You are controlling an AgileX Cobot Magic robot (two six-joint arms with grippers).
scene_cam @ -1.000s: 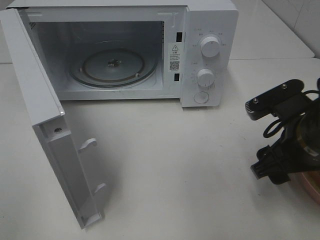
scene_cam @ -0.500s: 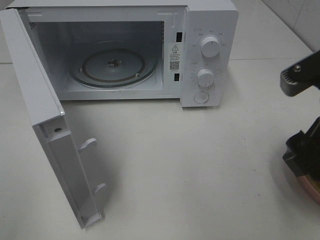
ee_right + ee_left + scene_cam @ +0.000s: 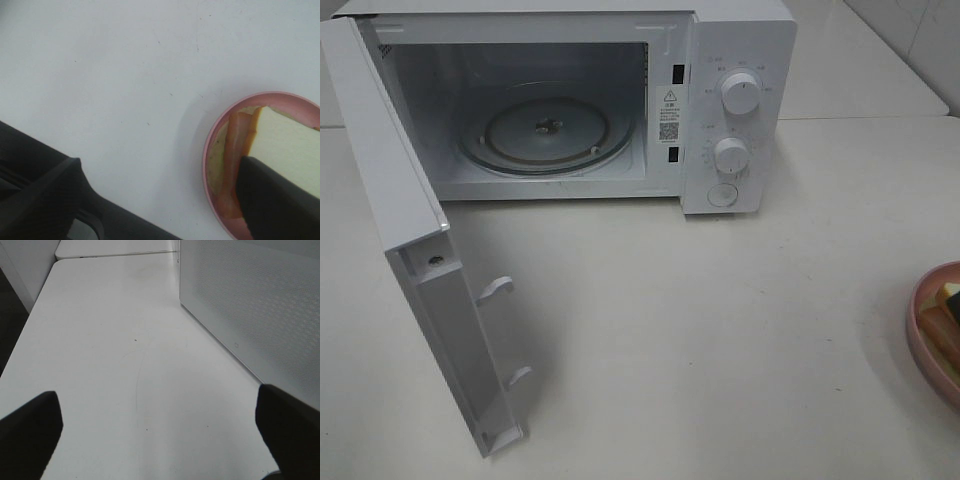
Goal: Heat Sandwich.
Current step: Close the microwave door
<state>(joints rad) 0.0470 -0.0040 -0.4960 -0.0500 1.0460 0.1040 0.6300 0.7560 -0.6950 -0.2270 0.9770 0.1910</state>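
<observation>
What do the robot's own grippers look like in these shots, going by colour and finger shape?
Only the fingers show. The left gripper has two matte black, blocky fingers with rounded ends. The right gripper is also black, with broad wedge-shaped fingers. No cables or markings are visible, and only a right fingertip appears in the overhead view.

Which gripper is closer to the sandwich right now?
Right. The right gripper hovers open above the sandwich on its pink plate, one finger overlapping it in view. The left gripper is open over bare table beside the microwave, no sandwich visible.

The left gripper (image 3: 160, 440) and right gripper (image 3: 160, 200) have 2 black, matte fingers each (blunt, blurred).
</observation>
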